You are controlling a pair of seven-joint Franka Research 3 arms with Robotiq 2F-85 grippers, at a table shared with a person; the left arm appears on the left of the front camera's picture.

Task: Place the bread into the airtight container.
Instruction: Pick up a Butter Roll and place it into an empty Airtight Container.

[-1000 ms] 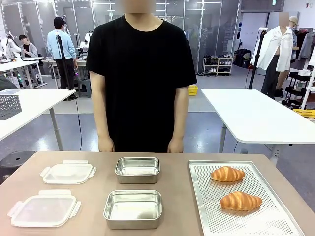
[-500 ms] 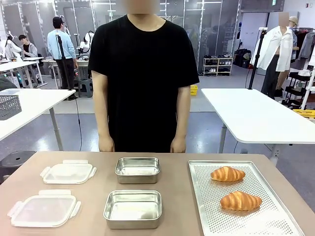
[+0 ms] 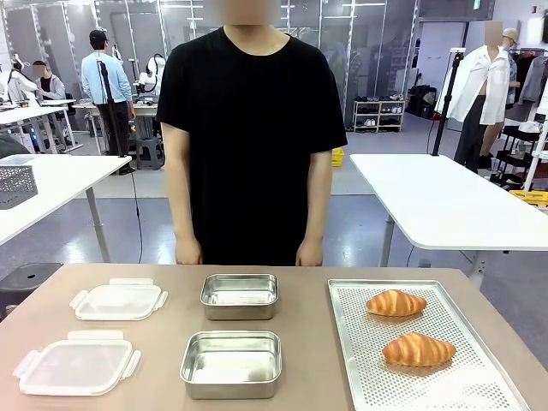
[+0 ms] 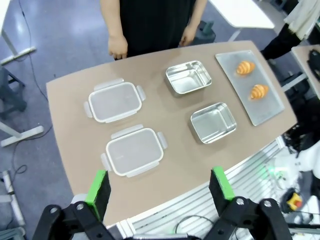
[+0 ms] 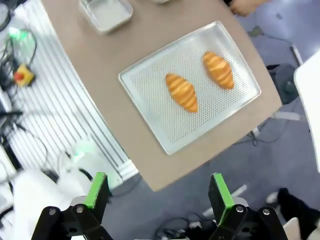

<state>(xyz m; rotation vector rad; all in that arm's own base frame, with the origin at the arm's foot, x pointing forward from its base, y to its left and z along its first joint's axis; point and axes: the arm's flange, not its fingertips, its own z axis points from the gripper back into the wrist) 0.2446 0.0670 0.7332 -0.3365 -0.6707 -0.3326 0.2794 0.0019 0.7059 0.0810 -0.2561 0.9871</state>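
The far croissant [image 3: 396, 302] and the near croissant [image 3: 419, 349] lie apart on the perforated metal tray [image 3: 445, 385] at the right end of the brown bench [image 3: 308, 342]; both lie lengthwise across the tray, outside the containers. At the middle of the bench stand two open steel boxes, the far container [image 3: 240, 295] and the near container [image 3: 231, 364]; to their left the far lid [image 3: 118, 300] and the near lid [image 3: 75, 364], translucent with side clips, lie flat on the bench. The person [image 3: 248, 128], in a black shirt, stands at the far edge with arms hanging. The left hand [image 4: 159, 175] hangs high above the bench's near edge, its green-padded fingers spread wide and empty; the right hand [image 5: 158, 177] hangs high over the tray's side of the bench, likewise wide and empty.
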